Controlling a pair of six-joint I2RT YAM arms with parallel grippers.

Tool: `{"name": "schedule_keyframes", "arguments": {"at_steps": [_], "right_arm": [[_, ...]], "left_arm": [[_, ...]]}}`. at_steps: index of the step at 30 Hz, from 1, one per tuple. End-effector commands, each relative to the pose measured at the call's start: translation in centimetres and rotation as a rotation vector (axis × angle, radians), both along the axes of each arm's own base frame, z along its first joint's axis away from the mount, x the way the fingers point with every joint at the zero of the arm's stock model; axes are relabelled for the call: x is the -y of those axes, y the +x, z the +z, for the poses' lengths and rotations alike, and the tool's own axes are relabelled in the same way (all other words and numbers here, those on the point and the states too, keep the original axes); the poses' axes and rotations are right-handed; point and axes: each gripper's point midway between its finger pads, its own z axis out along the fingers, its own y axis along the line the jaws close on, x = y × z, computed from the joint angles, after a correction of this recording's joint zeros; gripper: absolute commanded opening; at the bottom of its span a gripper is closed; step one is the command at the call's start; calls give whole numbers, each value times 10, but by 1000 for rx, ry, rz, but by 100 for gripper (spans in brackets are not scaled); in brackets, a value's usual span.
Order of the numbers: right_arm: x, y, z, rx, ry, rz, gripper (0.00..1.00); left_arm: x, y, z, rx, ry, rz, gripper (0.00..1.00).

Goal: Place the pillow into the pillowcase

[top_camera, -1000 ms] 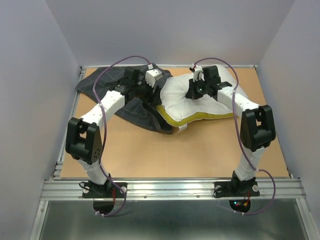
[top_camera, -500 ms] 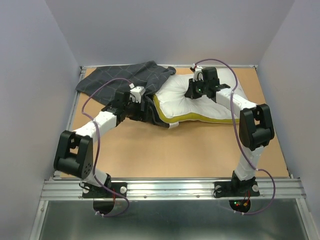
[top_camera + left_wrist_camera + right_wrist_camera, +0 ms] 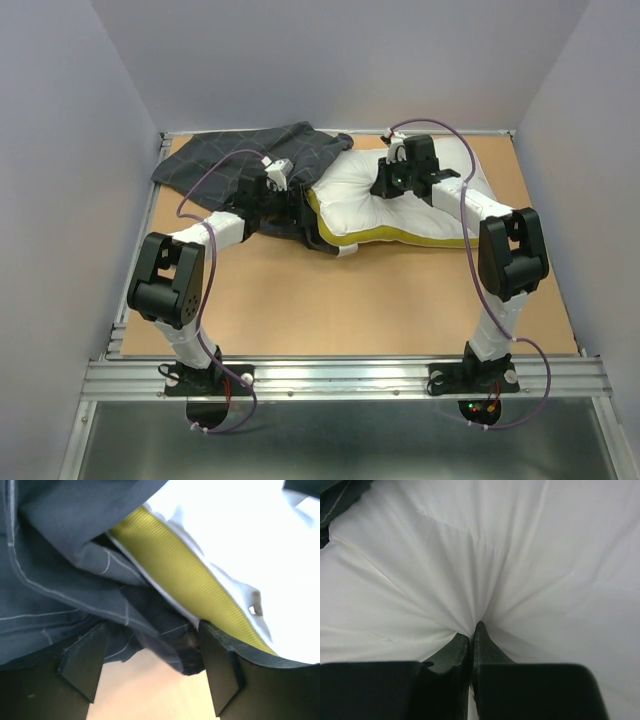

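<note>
Looks like early stuffing: lying far right, pillow (image 3: 400,205), left end barely lapped by pillowcase (image 3: 240,160) at far left. Clenched on pillow's white face with right gripper (image 3: 472,630). Spread wide with left gripper (image 3: 150,652) astride pillowcase hem, gripping nothing. Next, probably: clamp hem, draw rightward over pillow. Boxed in by plain pale walls (image 3: 330,60), over brown table (image 3: 350,300).

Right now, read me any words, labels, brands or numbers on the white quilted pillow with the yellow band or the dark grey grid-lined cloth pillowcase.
No text can be read in any view. The white quilted pillow with the yellow band and the dark grey grid-lined cloth pillowcase show no print, only a blank-looking white label by the pillow's near left corner, and nothing else in view bears legible writing.
</note>
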Motion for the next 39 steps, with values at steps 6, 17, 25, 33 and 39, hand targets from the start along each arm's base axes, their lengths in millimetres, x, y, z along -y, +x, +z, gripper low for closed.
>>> {"name": "schedule_keyframes", "arguments": {"at_steps": [6, 17, 25, 33, 39], "right_arm": [[-5, 17, 38, 122, 58, -27, 1], [-5, 24, 28, 73, 83, -91, 1], [5, 41, 15, 29, 94, -240, 1], [2, 47, 18, -42, 199, -479, 0], [0, 51, 1, -54, 176, -630, 1]], "left_arm": [[4, 22, 19, 66, -20, 38, 73], [-11, 14, 12, 96, 94, 15, 22], [22, -30, 60, 213, 46, -262, 0], [64, -128, 76, 236, 43, -639, 0], [105, -157, 104, 212, -58, -815, 0]]}}
